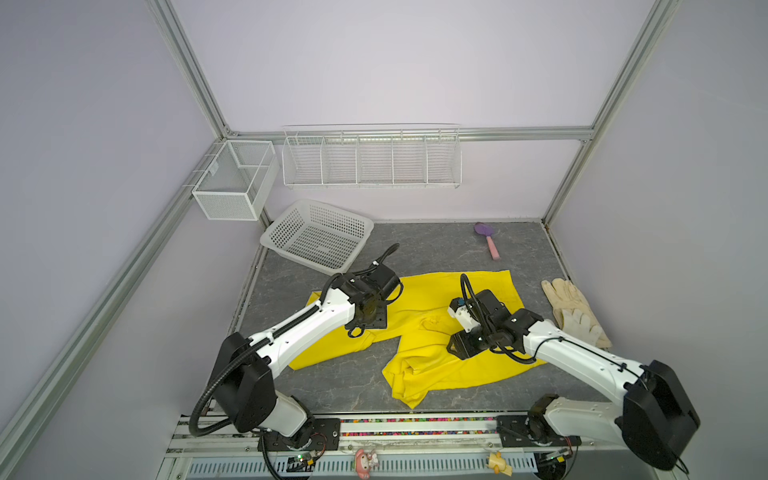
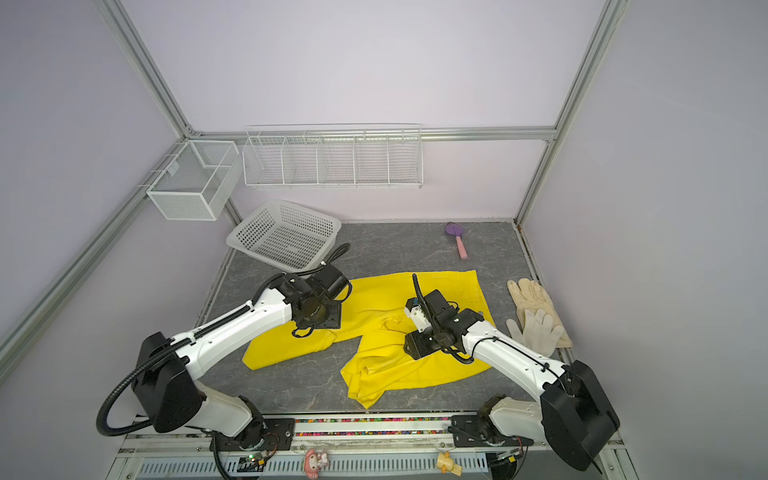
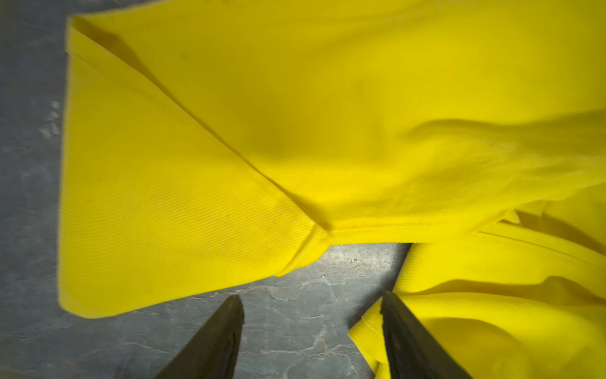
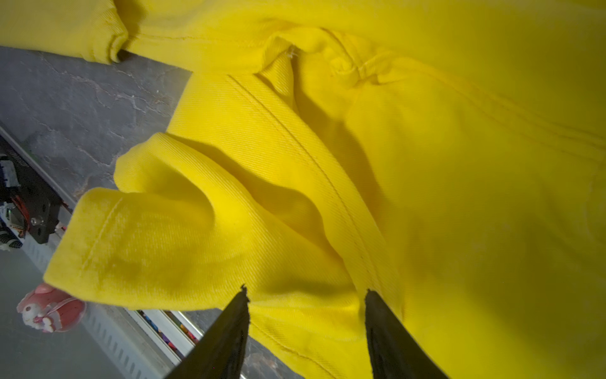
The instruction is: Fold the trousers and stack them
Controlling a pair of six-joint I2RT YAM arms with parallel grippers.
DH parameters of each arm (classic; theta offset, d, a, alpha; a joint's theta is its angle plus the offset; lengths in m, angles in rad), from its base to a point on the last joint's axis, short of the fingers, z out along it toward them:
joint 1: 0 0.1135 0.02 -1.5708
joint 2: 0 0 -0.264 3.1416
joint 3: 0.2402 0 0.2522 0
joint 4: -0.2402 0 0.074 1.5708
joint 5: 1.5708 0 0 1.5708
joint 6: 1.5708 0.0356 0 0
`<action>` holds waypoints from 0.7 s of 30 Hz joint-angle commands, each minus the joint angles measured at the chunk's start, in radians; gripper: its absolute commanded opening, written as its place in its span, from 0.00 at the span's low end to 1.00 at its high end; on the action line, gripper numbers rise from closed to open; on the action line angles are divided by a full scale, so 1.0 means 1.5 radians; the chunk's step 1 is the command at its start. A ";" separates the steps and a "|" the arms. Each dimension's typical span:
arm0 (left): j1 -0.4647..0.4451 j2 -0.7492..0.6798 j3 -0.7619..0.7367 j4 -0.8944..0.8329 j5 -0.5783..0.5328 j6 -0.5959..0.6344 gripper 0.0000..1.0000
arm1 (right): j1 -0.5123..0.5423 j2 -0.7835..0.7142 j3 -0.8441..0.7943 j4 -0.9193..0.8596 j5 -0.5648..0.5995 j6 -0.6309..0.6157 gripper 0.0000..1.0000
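The bright yellow trousers (image 1: 428, 299) (image 2: 386, 299) lie spread on the grey table, waist towards the right, one leg running to the left and the other to the front. The leg at the front is crumpled and folded at its end. My left gripper (image 3: 311, 302) hangs open low over the gap between the legs, with bare table between its fingers; one finger (image 3: 410, 341) overlaps the edge of the cloth (image 3: 229, 131). My right gripper (image 4: 306, 295) is open just above the rumpled front leg (image 4: 393, 164), gripping nothing. In both top views the wrists hide the fingertips.
A white perforated basket (image 1: 318, 237) sits at the back left. A mesh box (image 1: 237, 178) and a wire rack (image 1: 372, 160) hang on the walls. A purple and pink scoop (image 1: 488, 241) lies at the back. Cream gloves (image 1: 575, 311) lie by the right edge.
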 commanded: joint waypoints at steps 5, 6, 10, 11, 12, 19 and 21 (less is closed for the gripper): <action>-0.021 0.075 -0.062 0.126 0.056 -0.078 0.59 | -0.052 -0.013 0.019 0.044 -0.043 -0.026 0.74; -0.021 0.080 -0.067 0.128 0.051 -0.078 0.57 | -0.057 -0.014 0.018 0.047 -0.044 -0.028 0.75; -0.020 0.108 -0.076 0.103 0.006 -0.071 0.48 | -0.070 -0.005 0.024 0.058 -0.053 -0.028 0.77; -0.020 0.114 -0.078 0.098 -0.006 -0.070 0.45 | -0.072 -0.001 0.026 0.060 -0.055 -0.026 0.77; -0.020 0.119 -0.082 0.095 -0.018 -0.072 0.44 | -0.071 0.002 0.027 0.063 -0.057 -0.026 0.78; -0.010 0.152 -0.061 0.058 -0.081 -0.048 0.36 | -0.074 0.026 0.029 0.081 -0.062 -0.023 0.78; -0.006 0.156 -0.057 0.051 -0.092 -0.043 0.32 | -0.073 0.031 0.027 0.084 -0.062 -0.022 0.78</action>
